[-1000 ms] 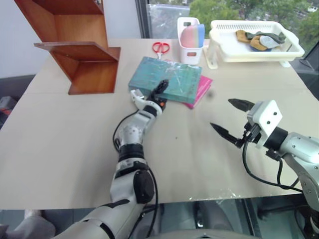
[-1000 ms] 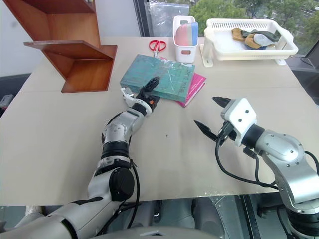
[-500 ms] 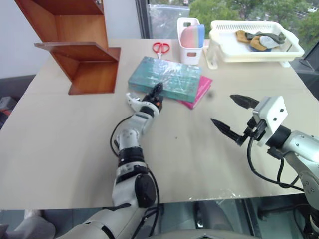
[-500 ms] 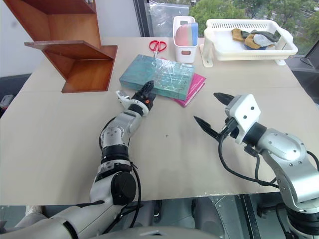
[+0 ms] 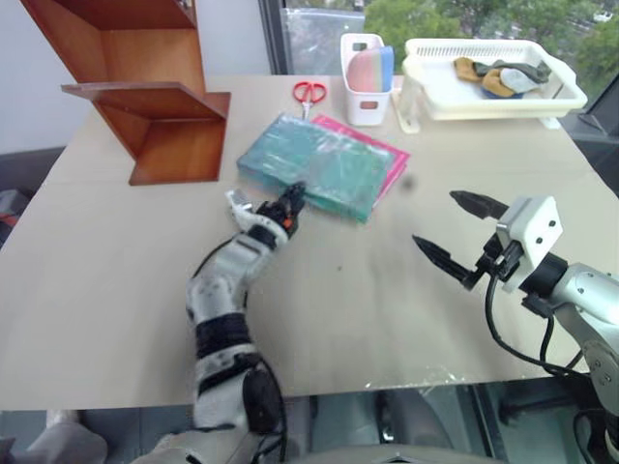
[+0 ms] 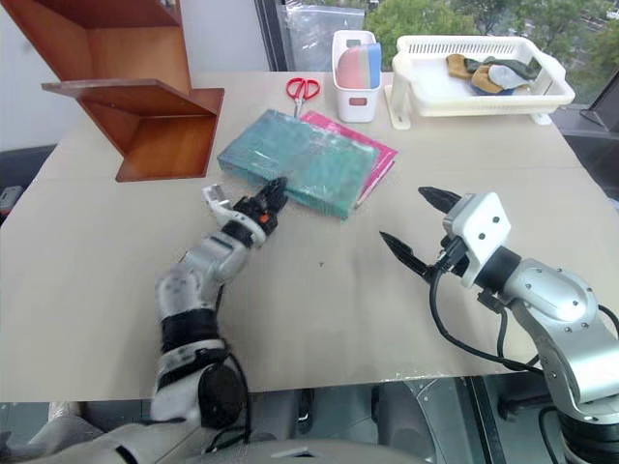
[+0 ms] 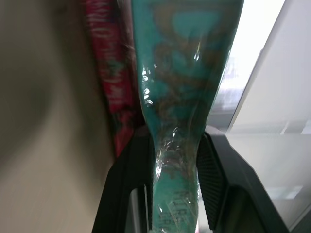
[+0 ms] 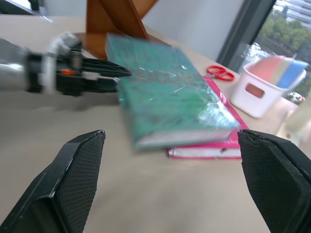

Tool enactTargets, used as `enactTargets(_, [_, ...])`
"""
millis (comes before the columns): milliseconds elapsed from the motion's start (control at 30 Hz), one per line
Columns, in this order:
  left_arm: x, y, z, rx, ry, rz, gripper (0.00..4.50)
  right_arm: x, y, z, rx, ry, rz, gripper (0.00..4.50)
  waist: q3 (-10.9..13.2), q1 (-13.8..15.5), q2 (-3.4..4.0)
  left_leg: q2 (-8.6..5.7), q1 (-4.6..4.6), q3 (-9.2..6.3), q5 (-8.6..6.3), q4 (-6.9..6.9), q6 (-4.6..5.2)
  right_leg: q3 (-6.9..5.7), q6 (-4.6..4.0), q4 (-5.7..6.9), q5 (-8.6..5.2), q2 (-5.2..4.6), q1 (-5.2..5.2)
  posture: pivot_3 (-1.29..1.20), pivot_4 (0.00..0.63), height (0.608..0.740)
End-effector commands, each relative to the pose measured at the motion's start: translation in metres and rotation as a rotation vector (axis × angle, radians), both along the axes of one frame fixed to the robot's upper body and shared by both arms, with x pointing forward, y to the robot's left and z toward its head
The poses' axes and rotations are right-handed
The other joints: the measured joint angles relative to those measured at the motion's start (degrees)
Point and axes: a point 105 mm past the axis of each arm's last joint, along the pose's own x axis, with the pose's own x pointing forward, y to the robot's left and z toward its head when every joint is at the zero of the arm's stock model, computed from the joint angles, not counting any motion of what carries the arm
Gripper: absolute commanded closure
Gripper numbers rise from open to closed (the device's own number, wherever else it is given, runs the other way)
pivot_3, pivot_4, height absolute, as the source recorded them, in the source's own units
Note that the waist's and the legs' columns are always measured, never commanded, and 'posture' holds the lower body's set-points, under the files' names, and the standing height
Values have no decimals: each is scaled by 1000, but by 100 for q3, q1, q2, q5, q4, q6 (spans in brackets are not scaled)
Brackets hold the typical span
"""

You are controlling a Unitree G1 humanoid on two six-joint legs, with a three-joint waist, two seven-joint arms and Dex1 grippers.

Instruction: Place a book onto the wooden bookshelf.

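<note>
Two books lie stacked near the middle of your table (image 5: 116,290): the teal book (image 5: 319,166) on top, the pink book (image 5: 379,159) under it, peeking out along the far and right edges. Your left gripper (image 5: 290,200) has clamped its black fingers onto the middle of the teal book's near long edge; from the left wrist view you can see the glossy cover (image 7: 187,97) pinched between both pads, with the pink one (image 7: 109,82) beside it. From that edge, the rest of the book runs off toward two o'clock.

Your right gripper (image 5: 455,232) hovers above the tabletop at about four o'clock from the books, well apart from them, fingers spread wide and holding nothing.

From the book, the wooden bookshelf (image 5: 145,87) stands at ten o'clock, on the far-left part of the table, apart from the book. The red scissors (image 5: 309,92) lie at twelve o'clock, and the small white bin (image 5: 366,68) just right of them. Further out at two o'clock you have the white basket tray (image 5: 488,82) with some items inside.
</note>
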Motion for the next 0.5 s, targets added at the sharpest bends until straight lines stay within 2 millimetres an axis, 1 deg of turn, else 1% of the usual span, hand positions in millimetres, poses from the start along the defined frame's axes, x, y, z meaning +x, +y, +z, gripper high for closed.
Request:
enactTargets(33, [-28, -35, 59, 364, -412, -169, 3693, -2, -1, 11, 25, -56, 1, 0, -1, 67, 2, -4, 2, -4, -1, 2, 2, -7, -1, 0, 1, -4, 5, 0, 150, 740])
enactTargets(67, [-31, -39, 69, 564, -581, -180, 3693, -3, -5, 12, 45, -45, -4, 0, -1, 106, 1, -10, 2, -4, -2, 9, 4, -8, -1, 4, 0, -8, 6, 0, 150, 740])
enactTargets(100, [-32, -39, 84, 757, -764, -178, 3693, -5, -9, 15, 69, -38, -9, 0, -1, 143, 8, -10, 2, -6, -9, 11, 14, -10, -3, 4, 1, -8, 7, 0, 150, 740])
enactTargets(167, [-34, -37, 101, 984, -995, -197, 3693, -7, -14, 18, 92, -33, -14, 0, -4, 151, 19, -18, 3, -3, -8, 12, 12, -9, -6, -3, 1, -12, 8, 0, 150, 740])
enactTargets(200, [-35, -34, 113, 1153, -1152, -211, 3693, -7, -17, 21, 100, -37, -16, 0, -4, 145, 18, -19, 3, 3, -8, 11, 13, -6, -9, -9, 2, -17, 10, 0, 150, 740])
enactTargets(233, [-33, -28, 127, 1329, -1280, -222, 3693, -7, -19, 24, 104, -45, -22, 0, -2, 143, 17, -17, 2, 4, -8, 10, 14, -4, -11, -12, 3, -16, 9, 0, 150, 740])
enactTargets(300, [-21, -7, 154, 1688, -1418, -212, 3693, -4, -21, 29, 111, -66, -28, 0, 6, 134, 20, -16, -1, 3, -8, 7, 15, -4, -13, -13, 2, -15, 4, 0, 150, 740])
enactTargets(333, [-12, 5, 169, 1818, -1415, -185, 3693, -2, -20, 31, 120, -71, -25, 0, 9, 115, 26, -10, -3, 3, -8, 6, 15, -5, -14, -15, 2, -8, 1, 0, 150, 740])
enactTargets(367, [-2, 22, 184, 1956, -1370, -144, 3693, 0, -17, 32, 126, -77, -19, 0, 10, 105, 27, -5, 0, 7, -9, 0, 17, 0, -14, -19, 2, -4, 1, 0, 150, 740])
enactTargets(400, [5, 37, 195, 2066, -1328, -120, 3693, 2, -14, 32, 131, -81, -13, 0, 11, 105, 28, -5, -1, 7, -9, -3, 18, 1, -13, -22, 2, -2, 0, 0, 150, 740])
enactTargets(433, [10, 46, 201, 2127, -1299, -109, 3693, 3, -12, 33, 134, -84, -9, 0, 12, 94, 33, -1, -4, 7, -9, -4, 19, 1, -12, -23, 1, 3, -2, 0, 150, 740])
enactTargets(467, [14, 58, 216, 2209, -1258, -64, 3693, 6, -7, 33, 144, -86, 6, 0, 12, 92, 41, 0, -4, 9, -10, -8, 21, 2, -11, -32, 1, 5, -2, 0, 150, 740])
enactTargets(500, [16, 69, 227, 2267, -1211, -43, 3693, 9, -3, 33, 155, -87, 21, 0, 14, 91, 38, -1, -4, 13, -13, -8, 25, 5, -9, -31, -1, 5, -2, 0, 150, 740])
